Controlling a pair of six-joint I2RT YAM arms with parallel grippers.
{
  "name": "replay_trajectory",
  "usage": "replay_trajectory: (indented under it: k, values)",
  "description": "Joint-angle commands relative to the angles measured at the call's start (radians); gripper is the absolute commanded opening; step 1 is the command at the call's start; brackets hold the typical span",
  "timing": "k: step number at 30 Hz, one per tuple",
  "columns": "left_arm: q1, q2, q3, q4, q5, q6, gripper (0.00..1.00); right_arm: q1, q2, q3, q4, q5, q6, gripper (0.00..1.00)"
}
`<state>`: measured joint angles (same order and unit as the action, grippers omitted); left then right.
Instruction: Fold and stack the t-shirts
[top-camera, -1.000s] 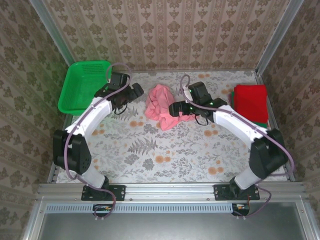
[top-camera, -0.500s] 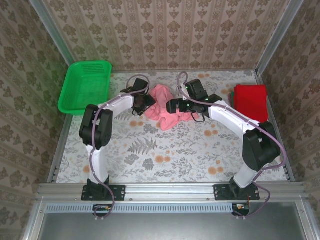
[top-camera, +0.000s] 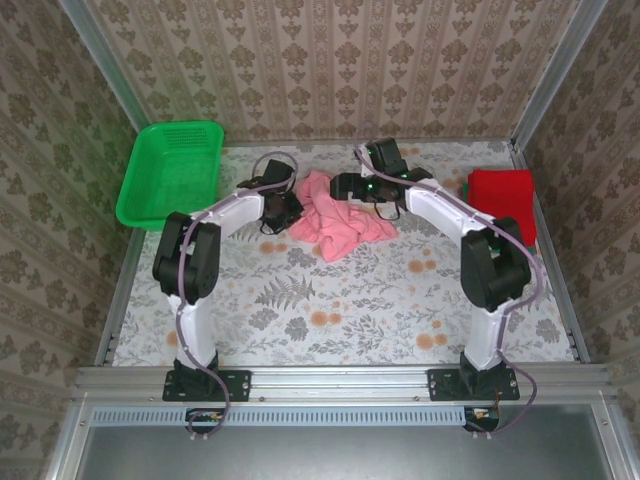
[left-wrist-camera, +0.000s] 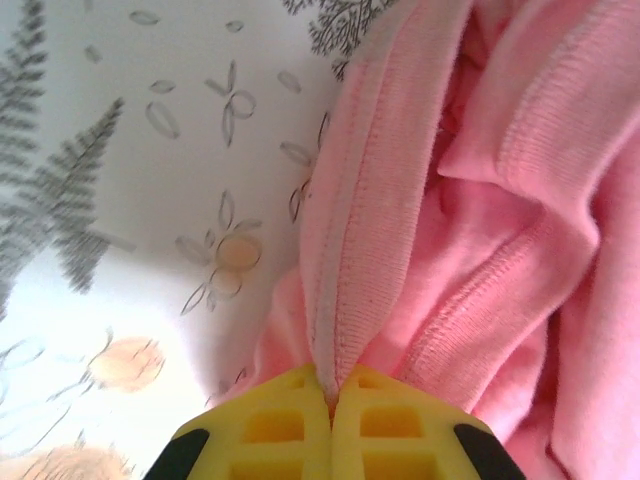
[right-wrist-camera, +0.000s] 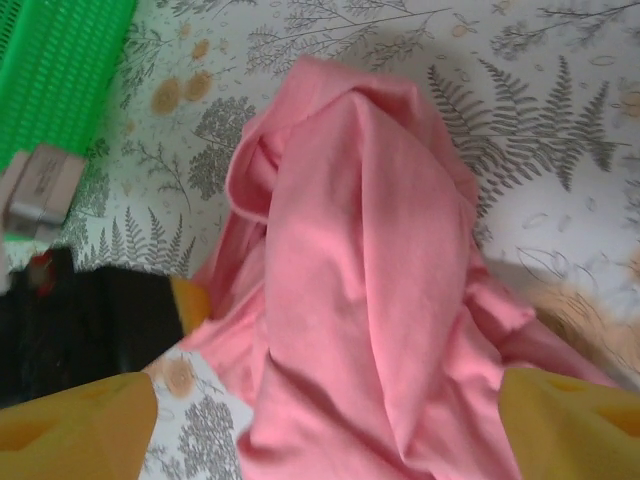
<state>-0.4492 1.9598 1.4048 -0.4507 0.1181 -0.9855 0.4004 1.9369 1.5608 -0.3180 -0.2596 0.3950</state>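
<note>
The left end effector (left-wrist-camera: 332, 395) is clenched on a stitched hem of the light pink t-shirt (left-wrist-camera: 480, 200), and the fold rises straight out from between its closed yellow tips. The right end effector (right-wrist-camera: 325, 430) is released, its fingers (right-wrist-camera: 80, 425) spread wide with the crumpled pink cloth lying between and just beyond them.

The shirt sits in a bunched heap between the two end effectors, so I judge its folding barely begun. It has yet to be spread flat, folded and carried over.

Well off to the right of the right end effector, a red t-shirt (top-camera: 500, 200) lies as a neat rectangle at the edge of the counter (top-camera: 350, 300), apparently finished. Far to the left of the left end effector stands the green mesh basket (top-camera: 170, 175).

Sleeves and collar cannot be sorted out in the crumple. Whether the right fingers touch cloth is unclear, and the right arm covers part of the red shirt.
</note>
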Motion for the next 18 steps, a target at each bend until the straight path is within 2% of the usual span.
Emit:
replay_trajectory:
  k: [1,3,5,10,12,14,15,16,18]
  values:
    - [0.005,-0.079,-0.049,0.014,0.022,0.022,0.00,0.024,0.090,0.079,-0.036,-0.023,0.021,0.81]
    - [0.007,-0.096,-0.063,0.022,0.022,0.021,0.00,0.032,0.140,0.119,-0.054,-0.014,0.018,0.74]
    - [0.007,-0.105,-0.068,0.023,0.025,0.025,0.00,0.039,0.186,0.164,-0.076,-0.006,0.004,0.72]
    - [0.011,-0.125,-0.086,0.020,0.020,0.031,0.00,0.048,0.322,0.293,-0.132,0.006,-0.028,0.60]
    - [0.019,-0.136,-0.099,0.023,0.021,0.033,0.00,0.048,0.366,0.338,-0.162,0.014,-0.046,0.41]
    - [0.029,-0.148,-0.107,0.021,0.022,0.040,0.00,0.041,0.379,0.371,-0.184,0.023,-0.067,0.15]
    - [0.035,-0.159,-0.112,0.020,0.021,0.047,0.00,0.035,0.372,0.380,-0.185,0.025,-0.069,0.06]
    - [0.041,-0.166,-0.113,0.019,0.020,0.055,0.00,0.029,0.359,0.382,-0.178,0.024,-0.067,0.00]
    - [0.054,-0.182,-0.109,0.012,0.019,0.078,0.00,0.008,0.314,0.388,-0.163,0.016,-0.060,0.00]
